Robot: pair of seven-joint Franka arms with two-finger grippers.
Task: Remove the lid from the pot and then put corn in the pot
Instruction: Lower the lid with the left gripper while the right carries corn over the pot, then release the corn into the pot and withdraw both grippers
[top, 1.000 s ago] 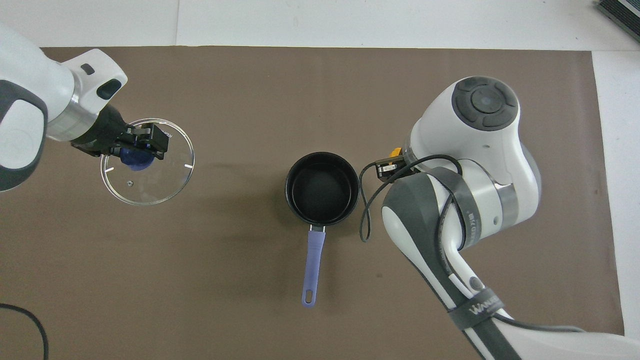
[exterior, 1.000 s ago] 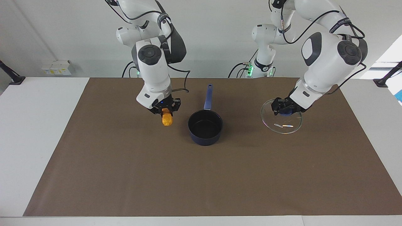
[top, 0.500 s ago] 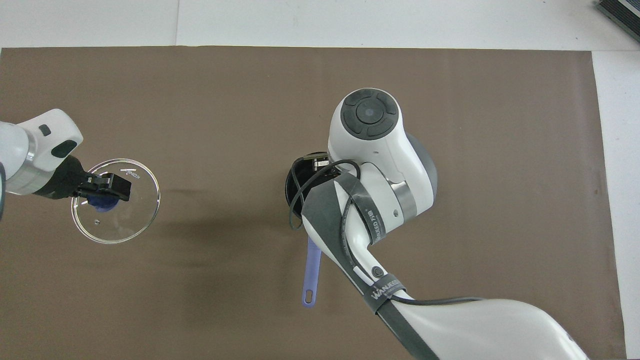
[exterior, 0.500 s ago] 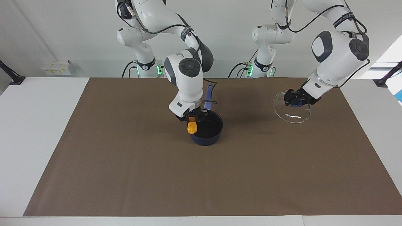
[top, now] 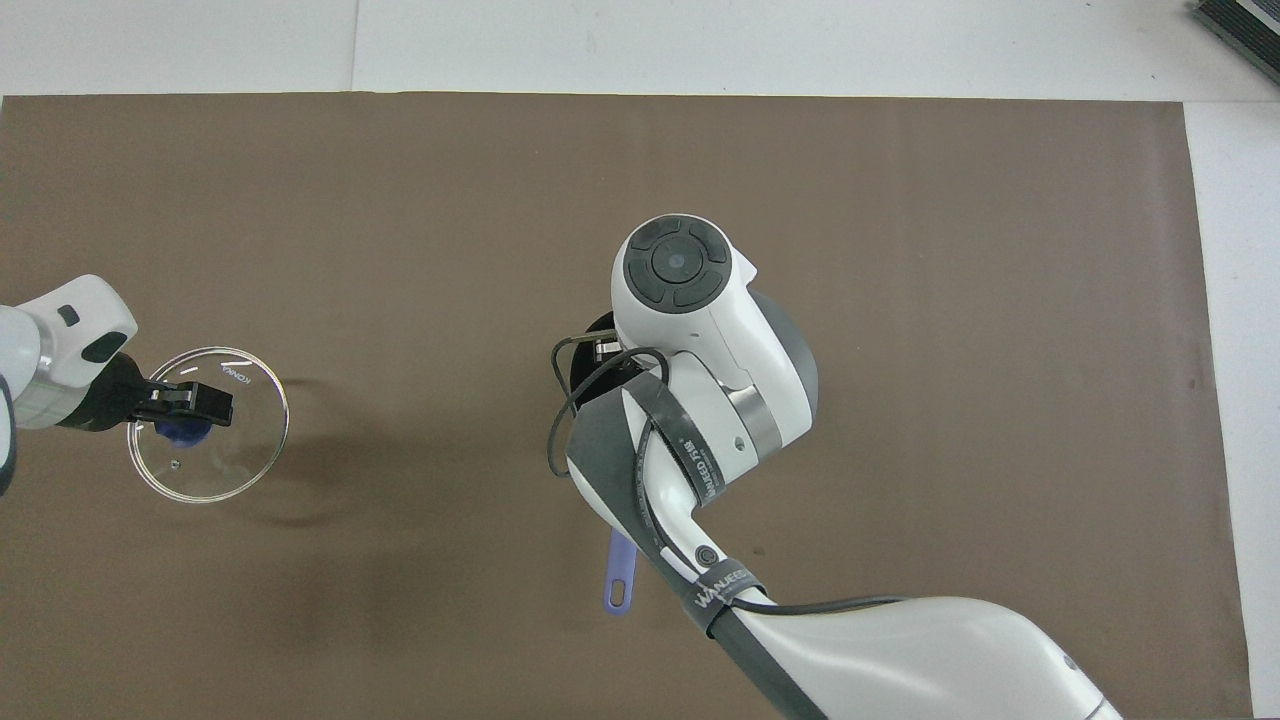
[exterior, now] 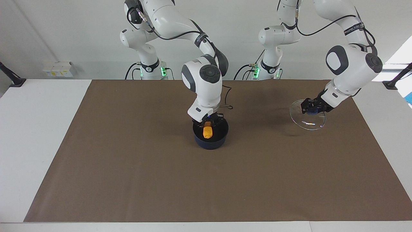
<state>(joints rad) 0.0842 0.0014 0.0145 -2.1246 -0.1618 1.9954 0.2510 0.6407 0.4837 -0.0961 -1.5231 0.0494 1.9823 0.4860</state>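
Note:
The dark blue pot (exterior: 210,142) stands in the middle of the brown mat. My right gripper (exterior: 208,125) is over the pot and shut on the orange-yellow corn (exterior: 208,131), which hangs upright within the pot's mouth. In the overhead view my right arm hides the pot except its handle (top: 620,575). My left gripper (exterior: 311,110) is shut on the blue knob of the glass lid (exterior: 308,121) and holds it tilted a little above the mat toward the left arm's end of the table. The lid also shows in the overhead view (top: 228,462).
The brown mat (exterior: 128,167) covers most of the white table (exterior: 38,129). Small white boxes (exterior: 58,69) sit near the wall at the right arm's end. Black clamp arms (exterior: 11,79) stand at both table ends.
My right gripper carried the corn from beside the pot to over its mouth and lowered it. My left gripper moved the lid farther toward the left arm's end and lower.

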